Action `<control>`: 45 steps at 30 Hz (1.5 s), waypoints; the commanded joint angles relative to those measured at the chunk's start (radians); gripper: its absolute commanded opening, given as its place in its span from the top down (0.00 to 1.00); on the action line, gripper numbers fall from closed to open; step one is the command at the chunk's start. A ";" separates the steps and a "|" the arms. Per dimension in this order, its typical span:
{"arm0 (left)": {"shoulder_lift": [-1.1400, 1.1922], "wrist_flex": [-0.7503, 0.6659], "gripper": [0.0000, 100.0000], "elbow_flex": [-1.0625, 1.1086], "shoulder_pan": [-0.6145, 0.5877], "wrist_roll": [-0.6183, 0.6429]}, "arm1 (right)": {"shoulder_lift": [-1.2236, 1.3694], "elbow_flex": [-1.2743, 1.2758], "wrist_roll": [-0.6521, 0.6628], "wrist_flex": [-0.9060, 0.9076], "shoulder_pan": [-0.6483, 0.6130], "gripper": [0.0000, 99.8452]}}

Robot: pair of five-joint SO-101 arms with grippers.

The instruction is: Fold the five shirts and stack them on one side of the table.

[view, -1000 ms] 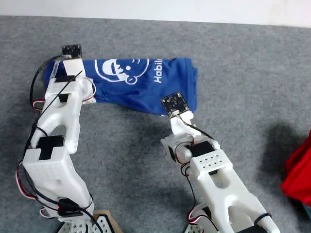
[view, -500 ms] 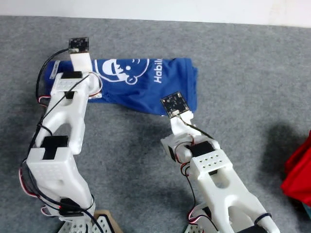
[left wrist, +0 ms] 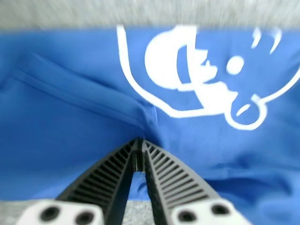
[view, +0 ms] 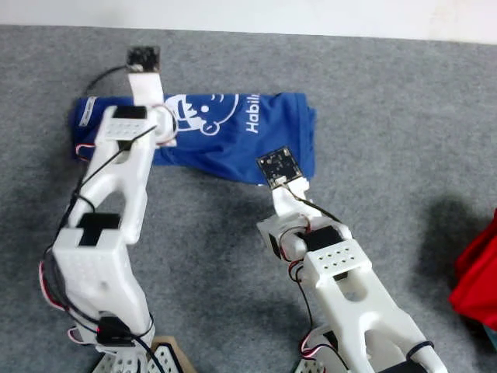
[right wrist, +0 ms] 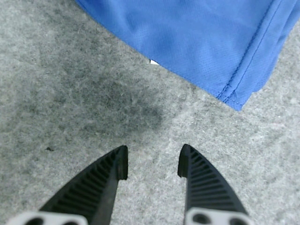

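- Tips of the left pincer meet tight over the blue shirt.
- Jaws of the right pincer stand wide above the grey worktop, near the hem.

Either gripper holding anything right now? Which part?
Right gripper: open, empty. Left gripper: shut, tips on the blue printed fabric shirt beside its white print; a pinch cannot be told.

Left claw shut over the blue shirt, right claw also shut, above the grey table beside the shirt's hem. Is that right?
Not quite. The right claw is open, not shut: the right wrist view shows a clear gap between its fingers, above the grey table beside the hem of the blue shirt. The left claw is indeed shut over the shirt.
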 commanded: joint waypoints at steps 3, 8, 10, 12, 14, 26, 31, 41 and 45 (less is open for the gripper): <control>0.084 -0.020 0.99 -0.101 0.016 0.012 | -0.004 -0.038 0.018 -0.012 -0.008 0.82; 0.088 -0.017 0.99 -0.125 0.018 0.012 | -0.004 -0.038 0.018 -0.012 -0.008 0.82; 0.028 0.032 0.99 -0.136 0.019 0.012 | -0.004 -0.038 0.018 -0.012 -0.008 0.82; -0.064 0.143 0.99 -0.142 0.022 0.012 | -0.002 -0.038 0.018 -0.012 -0.008 0.82; -0.156 0.227 0.99 -0.137 0.024 0.012 | -0.002 -0.038 0.018 -0.012 -0.008 0.82; -0.506 0.681 0.99 -0.122 -0.021 0.012 | -0.012 -0.038 0.012 -0.012 0.021 0.82; -0.625 0.715 0.99 0.093 -0.021 0.012 | -0.013 -0.044 0.011 -0.016 0.038 0.82; -1.001 0.226 0.99 0.875 -0.107 0.012 | -0.001 -0.191 -0.180 0.082 0.189 0.81; -1.145 0.089 0.99 1.082 -0.209 0.012 | 0.001 -0.242 -0.196 0.082 0.188 0.81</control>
